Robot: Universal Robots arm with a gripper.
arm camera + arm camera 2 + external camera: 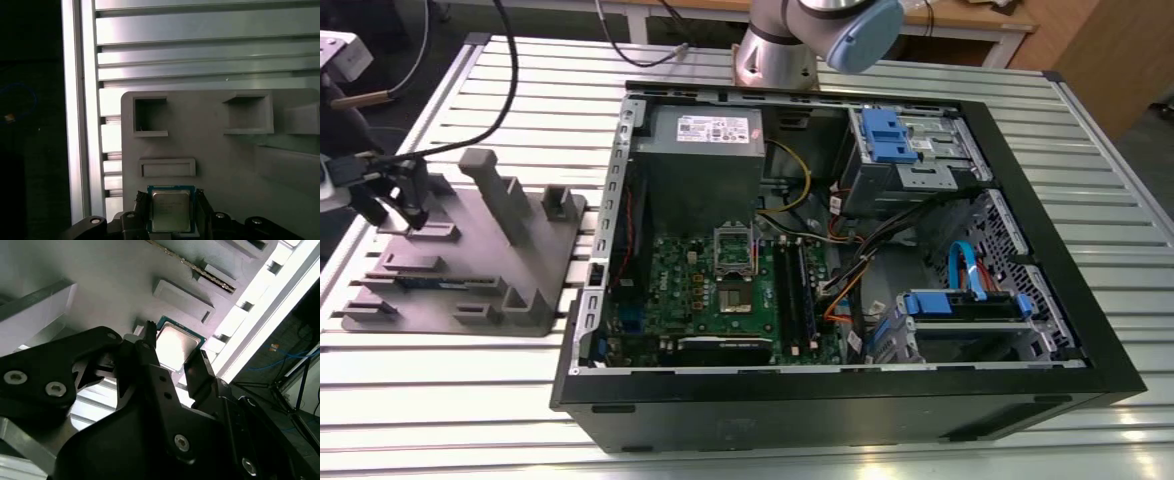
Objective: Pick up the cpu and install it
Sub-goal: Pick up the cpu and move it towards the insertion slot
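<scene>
Gripper (170, 199) sat low over the grey parts tray (215, 150), its two black fingers (140, 200) set against opposite edges of the cpu (171, 214), pinching it by the sides. This was probably to keep the metal top and underside clear. The cpu was held flat, top up, near the tray's edge, just beside a shallow rectangular recess (167, 167); it had been lifted off the tray. Open computer case (854, 390) with its motherboard (707, 290) stood well apart, toward the exterior view's right.
</scene>
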